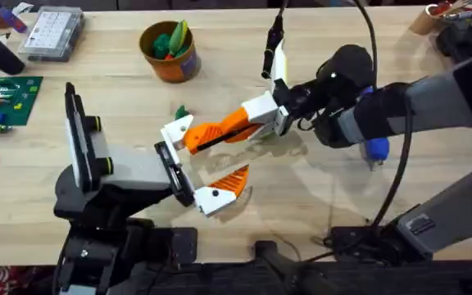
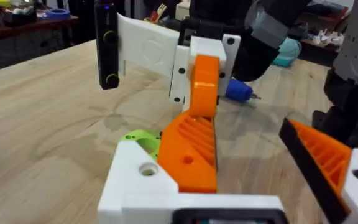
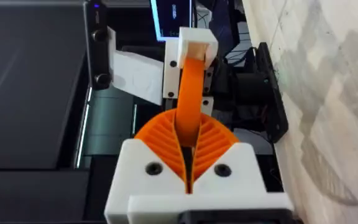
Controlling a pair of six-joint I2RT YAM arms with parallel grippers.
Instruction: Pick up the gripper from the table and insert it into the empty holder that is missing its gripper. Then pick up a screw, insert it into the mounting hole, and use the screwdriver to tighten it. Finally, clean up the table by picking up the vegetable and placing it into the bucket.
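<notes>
Your right gripper [image 1: 220, 131], jaws clenched on the orange gripper [image 3: 189, 93], is seating it in the holder [image 1: 176, 131] at worktop centre. Left gripper's [image 1: 195, 164] jaws are released. Screw, vegetable [image 1: 180, 111] remain.

Both end effectors, left [image 1: 199, 164] and right [image 1: 256, 119], crowd the desk [image 1: 318, 188] centre. The bucket [image 1: 169, 51] stands behind them. The space around the bucket is open.
</notes>
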